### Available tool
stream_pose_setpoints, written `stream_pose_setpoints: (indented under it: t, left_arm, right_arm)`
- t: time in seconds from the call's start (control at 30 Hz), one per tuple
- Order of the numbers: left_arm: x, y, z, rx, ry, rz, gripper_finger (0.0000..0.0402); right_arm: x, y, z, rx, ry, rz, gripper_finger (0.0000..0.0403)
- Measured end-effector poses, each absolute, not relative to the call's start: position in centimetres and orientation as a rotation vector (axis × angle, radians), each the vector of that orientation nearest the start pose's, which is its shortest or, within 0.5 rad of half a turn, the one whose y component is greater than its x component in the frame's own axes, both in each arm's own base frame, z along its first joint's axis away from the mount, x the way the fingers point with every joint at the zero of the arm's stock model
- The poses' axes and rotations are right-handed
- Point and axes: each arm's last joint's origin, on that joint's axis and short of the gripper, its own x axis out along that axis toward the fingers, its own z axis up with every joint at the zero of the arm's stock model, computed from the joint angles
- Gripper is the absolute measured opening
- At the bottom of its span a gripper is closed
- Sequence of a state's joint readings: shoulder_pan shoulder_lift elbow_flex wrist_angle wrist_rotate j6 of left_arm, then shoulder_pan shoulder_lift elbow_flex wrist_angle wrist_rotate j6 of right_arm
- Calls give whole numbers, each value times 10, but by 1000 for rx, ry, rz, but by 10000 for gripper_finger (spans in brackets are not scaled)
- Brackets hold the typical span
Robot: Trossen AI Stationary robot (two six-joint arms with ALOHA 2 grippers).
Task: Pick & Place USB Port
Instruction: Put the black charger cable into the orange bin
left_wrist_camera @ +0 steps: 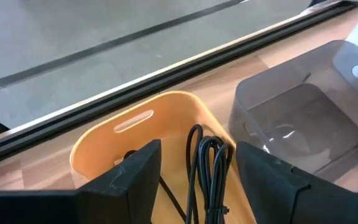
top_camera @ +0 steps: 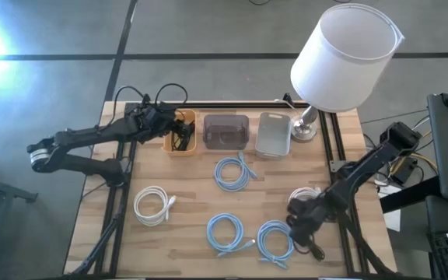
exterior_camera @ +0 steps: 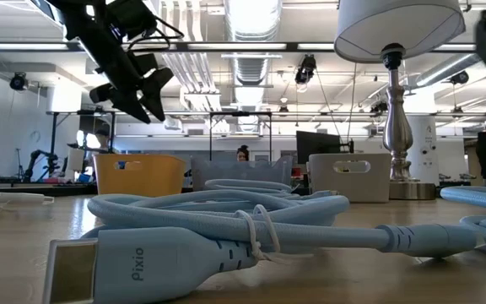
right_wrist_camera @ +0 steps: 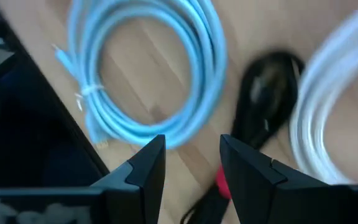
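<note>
The wooden table (top_camera: 185, 233) is framed by dark rails along its back and sides, and three bins stand in a row against the back rail: a yellow bin (top_camera: 182, 132), a smoky clear bin (top_camera: 225, 131) just beside it, and a grey bin (top_camera: 273, 134) next, with a lamp (top_camera: 341, 58) at the back right corner. The middle and front of the table carry coiled cables: a white coil (top_camera: 152, 205) at the front left, one light blue coil (top_camera: 234, 172) in the centre, and two more blue coils (top_camera: 225, 233) near the front edge, leaving bare wood between them and along the left side. The left gripper (left_wrist_camera: 197, 171) hangs above the yellow bin with its fingers about half open and nothing between them; directly below it a bundled black cable (left_wrist_camera: 207, 168) lies inside the bin, not touched by either finger. The right gripper (right_wrist_camera: 191, 158) is low over the front right part of the table, its fingers also partly open and empty, with a blue coil (right_wrist_camera: 148, 68) to one side, a black cable (right_wrist_camera: 266, 93) under the gap between the fingers, and a second white coil (right_wrist_camera: 334, 93) beyond that. In the low view a blue cable's flat plug (exterior_camera: 133, 266) lies closest to the front edge.
</note>
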State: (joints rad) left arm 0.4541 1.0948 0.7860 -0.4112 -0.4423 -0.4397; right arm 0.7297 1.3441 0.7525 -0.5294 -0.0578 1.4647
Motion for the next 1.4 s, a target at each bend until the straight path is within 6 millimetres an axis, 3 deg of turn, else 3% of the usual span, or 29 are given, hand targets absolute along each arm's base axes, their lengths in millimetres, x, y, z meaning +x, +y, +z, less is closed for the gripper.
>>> stream_pose_setpoints:
  t: [0.2, 0.43, 0.73, 1.4]
  left_arm:
    - [197, 110, 251, -401, 582, 1006, 211]
    - [204, 113, 240, -402, 635, 999, 211]
    - [212, 114, 227, -433, 709, 935, 211]
    - [212, 113, 228, -438, 712, 886, 211]
  right_arm:
    - [159, 168, 178, 946, 1374, -344, 148]
    - [154, 167, 171, 974, 1383, -404, 148]
    - [150, 163, 161, 933, 1385, -375, 148]
    - [148, 156, 139, 877, 1293, -251, 148]
